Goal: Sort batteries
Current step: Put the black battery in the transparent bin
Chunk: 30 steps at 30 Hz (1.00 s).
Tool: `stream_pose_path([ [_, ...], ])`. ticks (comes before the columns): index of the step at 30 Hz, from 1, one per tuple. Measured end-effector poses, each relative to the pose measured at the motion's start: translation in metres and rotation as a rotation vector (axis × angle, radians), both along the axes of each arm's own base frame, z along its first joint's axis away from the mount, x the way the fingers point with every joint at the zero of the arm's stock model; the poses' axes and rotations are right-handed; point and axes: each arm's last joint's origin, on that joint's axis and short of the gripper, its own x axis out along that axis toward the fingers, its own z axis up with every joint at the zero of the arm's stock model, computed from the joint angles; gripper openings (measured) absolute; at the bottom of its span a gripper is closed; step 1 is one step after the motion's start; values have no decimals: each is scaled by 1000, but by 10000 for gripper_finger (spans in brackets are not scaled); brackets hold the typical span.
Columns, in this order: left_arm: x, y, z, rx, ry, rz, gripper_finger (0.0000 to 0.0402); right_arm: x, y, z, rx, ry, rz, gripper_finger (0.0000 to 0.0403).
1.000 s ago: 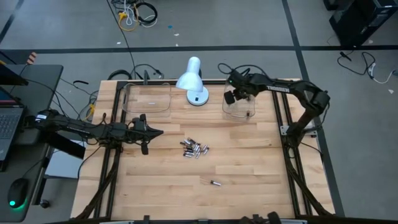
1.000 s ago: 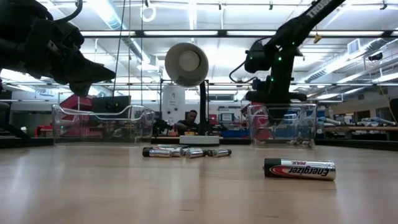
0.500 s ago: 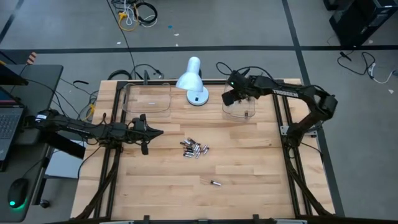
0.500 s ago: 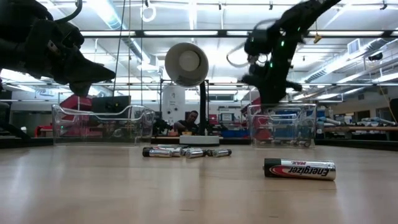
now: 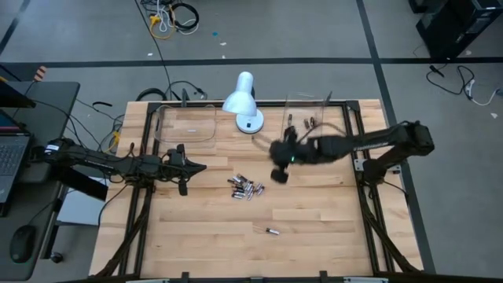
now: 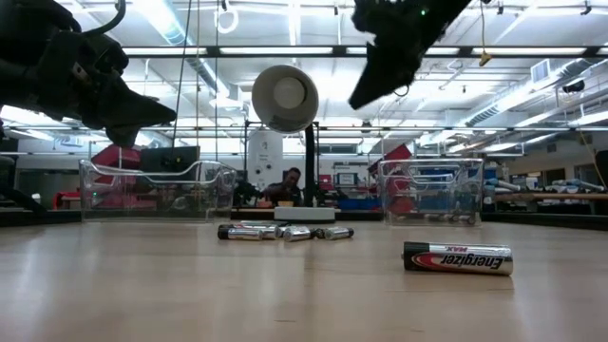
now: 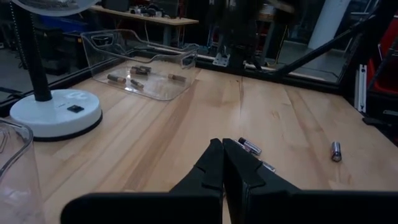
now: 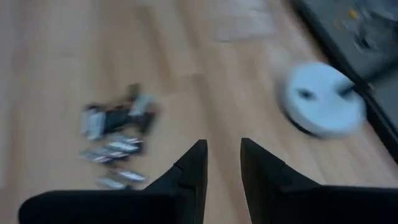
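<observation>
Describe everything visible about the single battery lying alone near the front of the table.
The lone battery is a small cylinder lying on its side on the wooden table, apart from the battery pile. Its wrap is black with a silvery band and red-white Energizer lettering. Nothing touches it except the table; neither gripper is near.

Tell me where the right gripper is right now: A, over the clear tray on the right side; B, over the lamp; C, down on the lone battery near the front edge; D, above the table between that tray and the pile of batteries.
D: in the high view the right gripper hangs over bare wood, just right of the pile of batteries and short of the right clear tray, fingers apart and empty.
</observation>
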Motion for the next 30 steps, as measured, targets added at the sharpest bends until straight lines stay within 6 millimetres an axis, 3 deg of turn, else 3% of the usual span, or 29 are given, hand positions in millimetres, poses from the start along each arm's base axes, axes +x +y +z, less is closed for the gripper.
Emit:
stream_pose_path([
  [6,0,0,0,17,3,-2,2,34,40,-20,-53,-127,144,81],
  [10,0,0,0,17,3,-2,2,61,47,-38,-87,-276,90,77],
  [14,0,0,0,17,3,-2,2,83,49,-71,-99,-329,47,75],
  [19,0,0,0,16,3,-2,2,90,47,-109,-34,-280,-44,74],
  [30,0,0,0,21,3,8,2,91,44,-151,54,-184,-151,77],
])
